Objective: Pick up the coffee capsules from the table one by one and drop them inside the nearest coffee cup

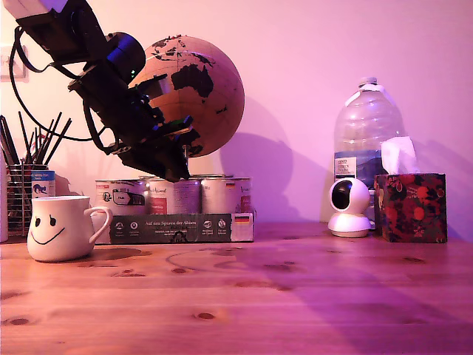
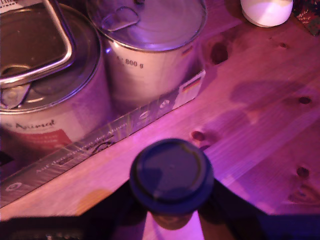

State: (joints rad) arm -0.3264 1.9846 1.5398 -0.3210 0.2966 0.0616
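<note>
- The table (image 1: pixel 295 296), a reddish-brown pine top with dark knots, carried every item; no loose coffee capsule was visible on it in the exterior view.
- The ARX5 arm (image 1: pixel 96 66) hung above the tray of tins, with the gripper (image 1: pixel 174 159) raised over the tins and to the exterior view's right of the coffee cup.
- The globe (image 1: pixel 196 92) stood on top of the tins and was partly covered by the arm.
- The water bottle (image 1: pixel 366 137) stood well apart from the coffee cup, at the exterior view's right, behind the tissue box (image 1: pixel 410 207); its label was too small to read.
- The tins (image 1: pixel 174 196) sat in a cardboard tray (image 1: pixel 177 228) just beside the coffee cup's handle. The tray front read "Auf den Spuren der Ahnen" beside a German flag mark; the wrist view showed "800 g" on one tin (image 2: pixel 150 55).
- The coffee cup (image 1: pixel 63 228), white with a black smiley face, stood on the table at the exterior view's left, handle toward the tins. Its interior was hidden.
- The small white camera (image 1: pixel 349 207) stood well apart from the coffee cup, next to the tissue box.
- The coffee capsule (image 2: pixel 171 172), dark and round-topped, was pinched between the fingers of the gripper in the wrist view, above the table in front of the tray.
- Judged step: carrying one capsule toward the cup. The next move calls for travel toward the exterior view's left, centring over the cup's mouth, clearing tins and handle, then releasing.
</note>
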